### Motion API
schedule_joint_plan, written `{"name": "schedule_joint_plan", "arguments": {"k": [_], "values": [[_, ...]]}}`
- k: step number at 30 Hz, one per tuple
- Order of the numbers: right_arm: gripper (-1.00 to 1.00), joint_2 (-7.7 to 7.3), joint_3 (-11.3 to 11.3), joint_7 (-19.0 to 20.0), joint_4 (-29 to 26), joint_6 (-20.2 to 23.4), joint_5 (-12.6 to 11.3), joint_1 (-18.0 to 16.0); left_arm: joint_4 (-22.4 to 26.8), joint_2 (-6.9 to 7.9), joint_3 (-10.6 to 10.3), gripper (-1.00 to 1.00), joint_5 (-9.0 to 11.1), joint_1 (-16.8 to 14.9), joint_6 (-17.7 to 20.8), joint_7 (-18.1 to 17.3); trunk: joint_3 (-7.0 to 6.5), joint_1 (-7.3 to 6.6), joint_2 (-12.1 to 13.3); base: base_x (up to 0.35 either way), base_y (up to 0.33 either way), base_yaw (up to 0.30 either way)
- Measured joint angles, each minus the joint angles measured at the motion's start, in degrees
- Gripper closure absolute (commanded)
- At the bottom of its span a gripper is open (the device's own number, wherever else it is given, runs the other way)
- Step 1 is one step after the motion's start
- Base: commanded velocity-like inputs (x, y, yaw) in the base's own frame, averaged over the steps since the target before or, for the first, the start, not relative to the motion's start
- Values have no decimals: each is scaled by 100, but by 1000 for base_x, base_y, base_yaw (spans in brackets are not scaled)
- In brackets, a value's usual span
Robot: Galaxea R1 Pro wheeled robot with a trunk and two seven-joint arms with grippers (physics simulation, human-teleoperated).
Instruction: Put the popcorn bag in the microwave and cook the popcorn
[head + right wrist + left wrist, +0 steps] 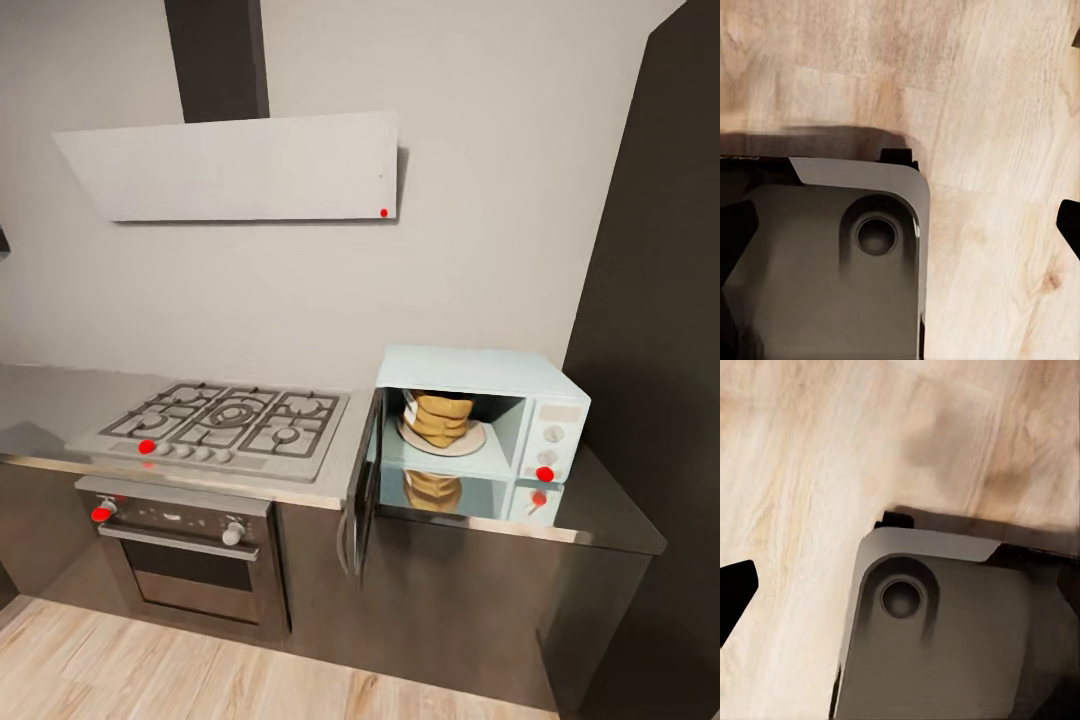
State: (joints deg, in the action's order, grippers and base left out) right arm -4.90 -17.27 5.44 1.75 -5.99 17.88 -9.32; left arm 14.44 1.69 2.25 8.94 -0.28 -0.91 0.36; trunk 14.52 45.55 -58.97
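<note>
We see the popcorn bag standing upright on a pale round plate inside the microwave, which sits on the countertop to the right of the gas stove. The microwave door hangs wide open, toward the stove. Below the stove is the dark oven. Our two wrist cameras look down at the wooden floor and the grey robot base; a dark fingertip shows at the edge, but we cannot tell whether the grippers are wide or narrow.
</note>
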Motion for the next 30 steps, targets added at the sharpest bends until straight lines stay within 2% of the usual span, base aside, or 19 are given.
{"name": "schedule_joint_plan", "arguments": {"k": [3, 6, 7, 9, 10, 12, 13, 14, 16, 17, 20, 25, 27, 30], "values": [[-100, -12, 0, -1, 0, -7, 0, 3, 1501, 131, 6, -100, -6, -5, 947, 6, 0, 0, 0, 0, 0, 0], [-100, -15, 0, -2, 0, -8, 0, 3, 3028, 193, 14, -100, -11, 1, 1623, 13, 0, 0, 0, 0, 0, 0], [-100, -15, 0, -2, 0, -10, 0, 5, 3354, 205, 16, -100, -11, -6, 1738, 13, 0, 0, 0, 0, 0, 0], [-100, -15, 0, -2, 0, -15, 0, 5, 3977, 221, 16, -100, -3, -105, 2203, 3, 0, 0, 0, 0, 0, 0], [-100, -13, 0, -2, 0, -16, 0, 7, 4128, 223, 18, -100, 3, -224, 2398, -9, 0, 0, 0, 0, 0, 0], [-100, -9, 0, -2, 0, -20, 0, 7, 4363, 214, 20, -100, 41, -701, 2795, -41, 0, 0, 1, 0, 0, 0], [-100, -8, 0, -2, 0, -24, 0, 5, 4451, 186, 21, -100, 59, -1058, 2980, -57, 0, 0, 1, 0, 0, 0], [-100, -8, 0, -2, 0, -25, 0, 5, 4489, 167, 21, -100, 74, -1490, 3052, -68, 0, 0, 1, 0, 0, 0], [-100, -7, 0, -2, 0, -23, 0, 3, 4526, 149, 19, -100, 96, -1938, 3103, -176, 0, 0, 1, 0, 0, 0], [-100, -7, 0, -2, 0, -24, 0, 6, 4532, 149, 18, -100, 103, -2114, 3104, -350, 0, 0, 0, 0, 0, 0], [-100, -13, 0, -2, 0, -21, 0, 3, 4627, 136, 23, -100, 101, -2381, 3047, -1017, 0, 0, 0, 0, 0, 0], [-100, -25, 0, 32, 0, -20, 6, 4, 5250, -66, -36, -100, 72, -2460, 3007, -1909, 1, 0, 0, 0, 0, 0], [-100, -29, 0, 56, 0, -20, 8, 4, 5402, -88, -46, -100, 60, -2463, 3005, -2129, 1, 0, 0, 0, 0, 0], [-100, -12, 0, 61, 0, -27, 3, 2, 5467, -102, -80, -100, 41, -2464, 2999, -2231, 1, 0, 0, 0, 0, 0]]}}
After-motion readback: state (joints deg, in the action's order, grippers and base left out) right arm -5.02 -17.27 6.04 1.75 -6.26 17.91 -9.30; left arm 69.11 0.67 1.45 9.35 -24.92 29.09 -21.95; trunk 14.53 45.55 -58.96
